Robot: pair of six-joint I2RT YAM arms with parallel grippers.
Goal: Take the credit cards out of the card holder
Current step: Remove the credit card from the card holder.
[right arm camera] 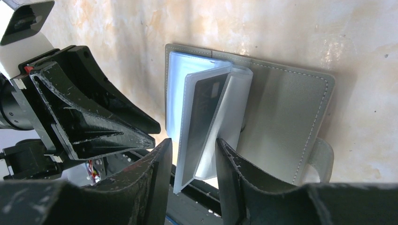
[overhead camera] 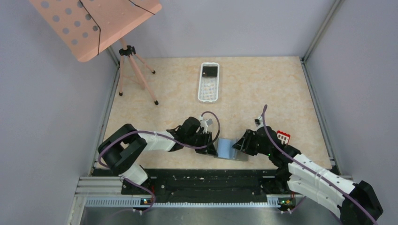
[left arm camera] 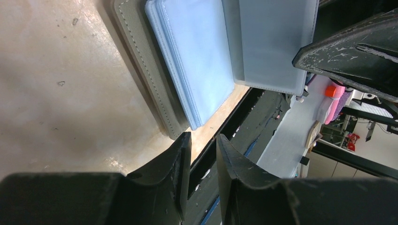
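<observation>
The grey card holder (overhead camera: pixel 230 149) lies open near the table's front edge, between my two grippers. Its clear pocket leaves (right arm camera: pixel 220 122) stand up from the fold, and a dark card (right arm camera: pixel 206 105) shows inside one. My right gripper (right arm camera: pixel 192 145) is open, its fingers on either side of those upright leaves, with a gap on the left side. My left gripper (left arm camera: pixel 203 140) is narrowly open with nothing between its fingers, its tips at the near corner of the holder's grey cover (left arm camera: pixel 150 75). A red card with white squares (overhead camera: pixel 283 137) lies on the table beside the right arm.
A white perforated basket (overhead camera: pixel 209 93) stands at mid-table further back, with a dark card (overhead camera: pixel 209 71) in its far end. A pink perforated stand on a tripod (overhead camera: pixel 136 75) occupies the back left. The black base rail (overhead camera: pixel 206 180) runs just below the holder.
</observation>
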